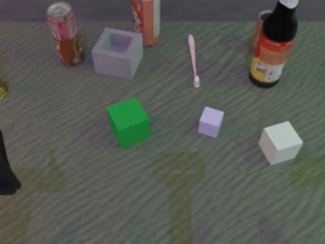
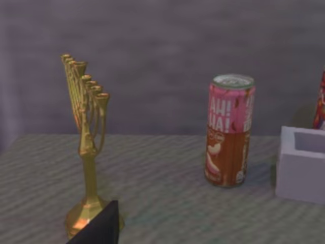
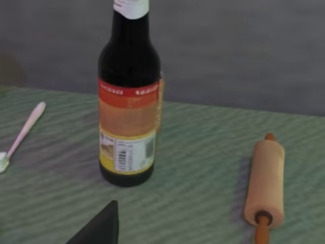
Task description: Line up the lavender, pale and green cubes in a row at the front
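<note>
Top view shows my three cubes apart on the bench (image 1: 61, 218), not yet in a row: green cube (image 1: 128, 122) left, lavender cube (image 1: 210, 122) middle, pale cube (image 1: 280, 143) right. Nothing holds them. Both arms sit back; I cannot tell how their fingers stand.

On my table (image 1: 76, 213): grey box (image 1: 118, 52) at back left, pink can (image 1: 65, 33) to its left, second can (image 1: 147, 20) behind it, toothbrush (image 1: 193, 60), dark bottle (image 1: 273, 43), gold candelabrum (image 2: 86, 147), rolling pin (image 3: 264, 183).
</note>
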Action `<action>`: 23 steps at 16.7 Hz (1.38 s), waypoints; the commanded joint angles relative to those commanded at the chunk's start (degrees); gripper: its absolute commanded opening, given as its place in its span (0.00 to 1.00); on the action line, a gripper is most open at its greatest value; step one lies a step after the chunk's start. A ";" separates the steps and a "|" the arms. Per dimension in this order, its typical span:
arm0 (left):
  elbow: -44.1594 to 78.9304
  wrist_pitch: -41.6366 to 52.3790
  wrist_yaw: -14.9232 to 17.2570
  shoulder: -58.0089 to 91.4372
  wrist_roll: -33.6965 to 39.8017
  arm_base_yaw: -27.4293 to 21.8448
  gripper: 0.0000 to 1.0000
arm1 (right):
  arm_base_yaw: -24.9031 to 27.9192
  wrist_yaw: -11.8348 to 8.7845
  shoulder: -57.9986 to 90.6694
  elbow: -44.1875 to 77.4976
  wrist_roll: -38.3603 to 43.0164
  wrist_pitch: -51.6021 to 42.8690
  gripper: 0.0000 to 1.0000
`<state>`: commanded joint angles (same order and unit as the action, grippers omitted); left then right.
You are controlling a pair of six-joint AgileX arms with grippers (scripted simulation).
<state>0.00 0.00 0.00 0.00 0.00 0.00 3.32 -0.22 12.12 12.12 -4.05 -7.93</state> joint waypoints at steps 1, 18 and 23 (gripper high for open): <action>0.00 0.00 0.00 0.00 0.00 0.00 1.00 | 0.94 0.02 4.10 4.09 -1.25 -2.49 1.00; 0.00 0.00 0.00 0.00 0.00 0.00 1.00 | 21.08 0.16 107.21 94.73 -28.15 -59.12 1.00; 0.00 0.00 0.00 0.00 0.00 0.00 1.00 | 24.70 0.39 123.90 112.04 -33.01 -68.25 1.00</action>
<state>0.00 0.00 0.00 0.00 0.00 0.00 28.02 0.18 136.02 124.16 -37.06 -76.18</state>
